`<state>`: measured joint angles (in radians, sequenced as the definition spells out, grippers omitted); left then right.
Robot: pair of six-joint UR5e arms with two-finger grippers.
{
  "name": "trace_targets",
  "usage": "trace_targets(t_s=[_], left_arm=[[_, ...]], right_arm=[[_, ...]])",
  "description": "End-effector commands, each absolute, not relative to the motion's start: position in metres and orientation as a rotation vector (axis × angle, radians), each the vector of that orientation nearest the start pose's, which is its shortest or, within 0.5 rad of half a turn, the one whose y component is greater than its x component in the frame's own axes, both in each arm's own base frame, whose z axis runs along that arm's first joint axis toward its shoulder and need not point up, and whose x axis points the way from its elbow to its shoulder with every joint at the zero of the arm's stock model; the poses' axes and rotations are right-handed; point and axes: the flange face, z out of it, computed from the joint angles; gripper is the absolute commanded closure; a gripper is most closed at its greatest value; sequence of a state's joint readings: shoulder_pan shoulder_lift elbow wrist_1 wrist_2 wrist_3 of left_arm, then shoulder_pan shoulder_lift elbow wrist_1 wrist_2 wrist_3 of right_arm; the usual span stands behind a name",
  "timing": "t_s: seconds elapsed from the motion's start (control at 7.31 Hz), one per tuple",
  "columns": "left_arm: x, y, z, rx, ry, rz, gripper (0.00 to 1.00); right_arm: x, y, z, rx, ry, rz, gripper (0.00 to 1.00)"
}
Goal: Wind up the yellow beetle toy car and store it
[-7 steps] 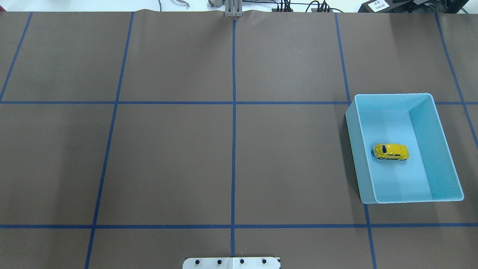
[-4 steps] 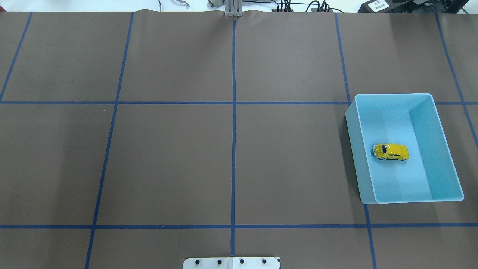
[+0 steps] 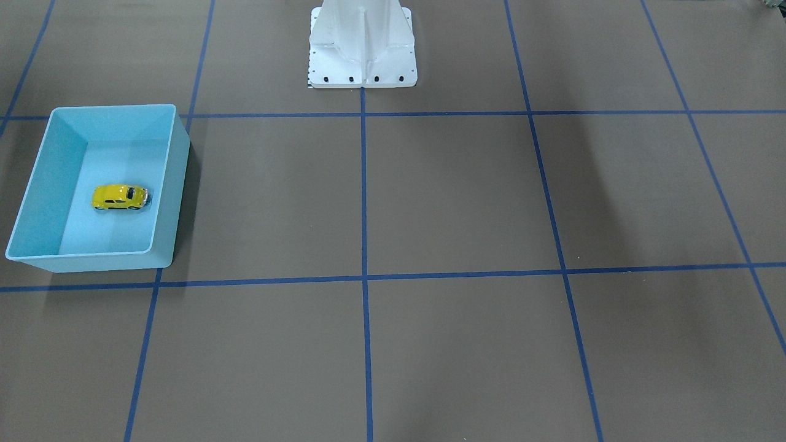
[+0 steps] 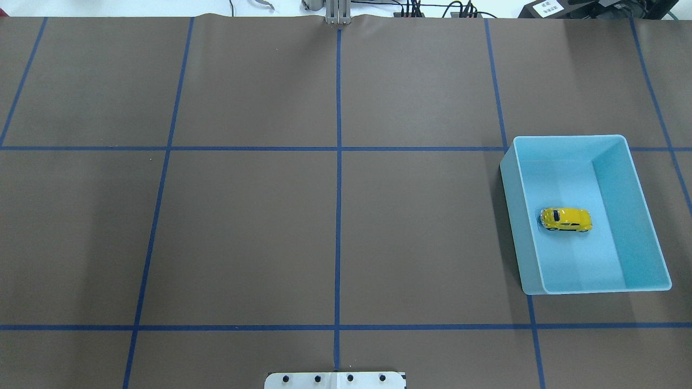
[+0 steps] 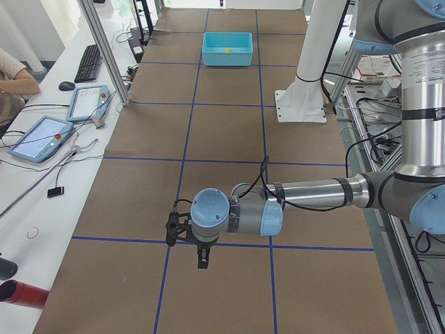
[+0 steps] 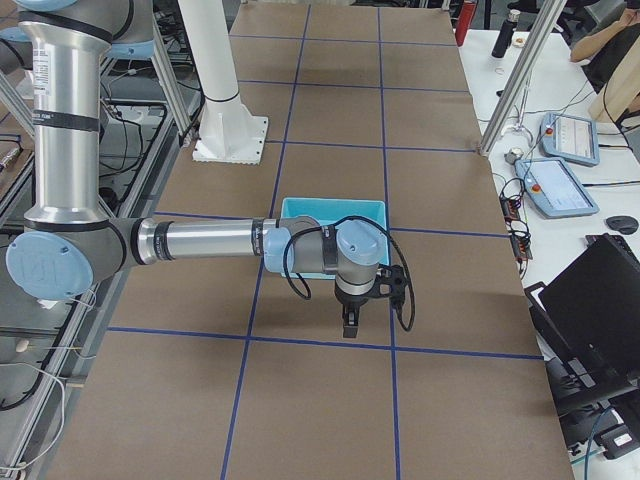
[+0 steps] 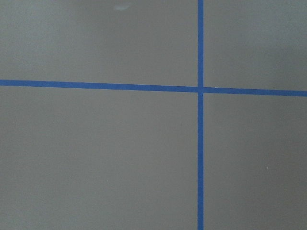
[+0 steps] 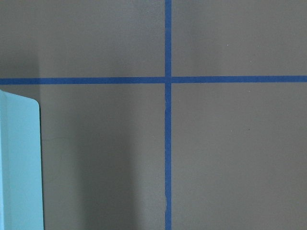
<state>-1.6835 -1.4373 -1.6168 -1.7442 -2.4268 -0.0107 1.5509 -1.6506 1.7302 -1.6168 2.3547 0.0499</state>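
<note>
The yellow beetle toy car (image 4: 566, 219) stands on its wheels on the floor of the light blue bin (image 4: 567, 137), near the bin's middle. It also shows in the front view (image 3: 119, 197) inside the bin (image 3: 110, 107). Neither gripper appears in the overhead or front view. The left gripper (image 5: 201, 261) hangs over the brown mat far from the bin, shown only in the left side view. The right gripper (image 6: 348, 325) hangs just outside the bin (image 6: 333, 205), shown only in the right side view. I cannot tell whether either one is open or shut. A bin corner (image 8: 19, 167) shows in the right wrist view.
The white robot base (image 3: 362, 43) stands at the table's robot-side edge in the middle. The brown mat has a blue tape grid (image 4: 338, 148). An operators' desk with tablets (image 5: 42, 136) and a keyboard (image 5: 88, 62) runs along the far side.
</note>
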Motion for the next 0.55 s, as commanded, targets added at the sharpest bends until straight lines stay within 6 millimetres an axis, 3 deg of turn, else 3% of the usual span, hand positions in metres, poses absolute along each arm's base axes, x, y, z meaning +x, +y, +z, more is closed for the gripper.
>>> trace_targets(t_s=[0.0,0.41], left_arm=[[-0.1068,-0.4298,0.6745,0.124,0.85,-0.078,0.0],[-0.1068,-0.43,0.6737,0.125,0.85,-0.078,0.0]], right_arm=[[0.0538,-0.4609,0.6228,0.002,-0.784,0.018,0.0],[0.0537,-0.462,0.6243,-0.001,-0.786,0.019,0.0]])
